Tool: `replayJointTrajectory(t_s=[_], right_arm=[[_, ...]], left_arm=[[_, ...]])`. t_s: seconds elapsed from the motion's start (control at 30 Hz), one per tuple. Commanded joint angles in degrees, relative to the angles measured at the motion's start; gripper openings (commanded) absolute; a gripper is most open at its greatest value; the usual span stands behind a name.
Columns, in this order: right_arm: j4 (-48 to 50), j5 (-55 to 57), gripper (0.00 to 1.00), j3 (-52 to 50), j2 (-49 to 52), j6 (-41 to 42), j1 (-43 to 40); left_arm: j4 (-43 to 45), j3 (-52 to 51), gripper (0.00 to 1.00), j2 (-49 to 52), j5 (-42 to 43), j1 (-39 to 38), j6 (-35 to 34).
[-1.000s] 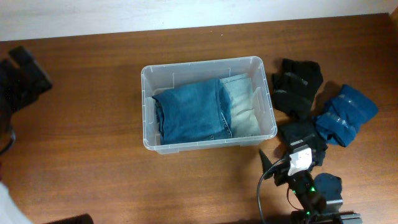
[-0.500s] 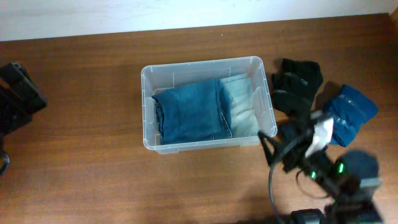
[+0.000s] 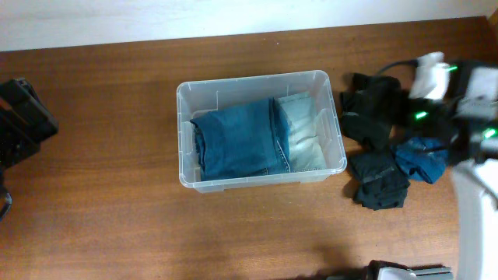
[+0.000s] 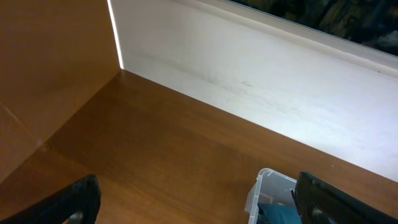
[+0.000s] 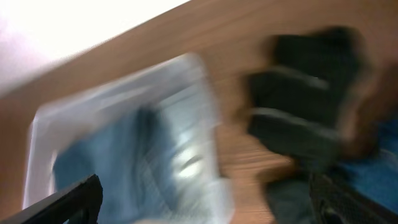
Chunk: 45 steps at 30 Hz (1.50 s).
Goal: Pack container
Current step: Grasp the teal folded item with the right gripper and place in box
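Observation:
The container (image 3: 257, 80), a clear plastic tub, stands mid-table. It holds folded dark blue jeans (image 3: 237, 141) and a folded light blue garment (image 3: 303, 132). My right arm (image 3: 447, 97) is blurred with motion over the loose clothes to the right of the tub. In the right wrist view my right gripper (image 5: 205, 208) is open and empty, with the tub (image 5: 124, 93) and a black garment (image 5: 305, 87) below it. My left gripper (image 4: 199, 208) is open and empty at the far left, and the tub's corner (image 4: 264, 186) shows beside it.
Right of the tub lie two black garments (image 3: 369, 105) (image 3: 379, 180) and a blue one (image 3: 420, 159). My left arm (image 3: 19, 120) sits at the table's left edge. A white wall (image 4: 261, 81) runs along the back.
My right arm has swung from the table's front right edge up to the far right, above the loose clothes. The left arm drew back slightly. The tub's contents are unchanged.

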Motion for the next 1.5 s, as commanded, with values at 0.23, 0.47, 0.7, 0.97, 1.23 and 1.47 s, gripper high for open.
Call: replayJointTrajectory(t_s=[0.23, 0.47, 0.7, 0.97, 1.23, 1.47], right_arm=[[-1.7, -4.7, 0.98, 1.7, 18.1, 1.3, -32.4], [-0.7, -9.9, 0.98, 1.7, 35.3, -5.0, -37.0], [0.6, -9.5, 0.78, 1.7, 46.0, -7.9, -34.3], [0.4, -12.8, 0.3, 1.8, 40.2, -7.8, -33.7], [0.3, -27.8, 0.23, 1.8, 18.0, -7.8, -29.5], [0.5, -38.5, 0.23, 1.8, 3.8, -7.7, -13.4]], left_arm=[[0.0, 0.0, 0.99, -0.2, -0.2, 0.3, 0.9], [0.0, 0.0, 0.99, -0.2, -0.2, 0.3, 0.9], [0.0, 0.0, 0.99, -0.2, -0.2, 0.3, 0.9], [0.0, 0.0, 0.99, -0.2, -0.2, 0.3, 0.9], [0.0, 0.0, 0.99, -0.2, -0.2, 0.3, 0.9], [0.0, 0.0, 0.99, -0.2, -0.2, 0.4, 0.9]])
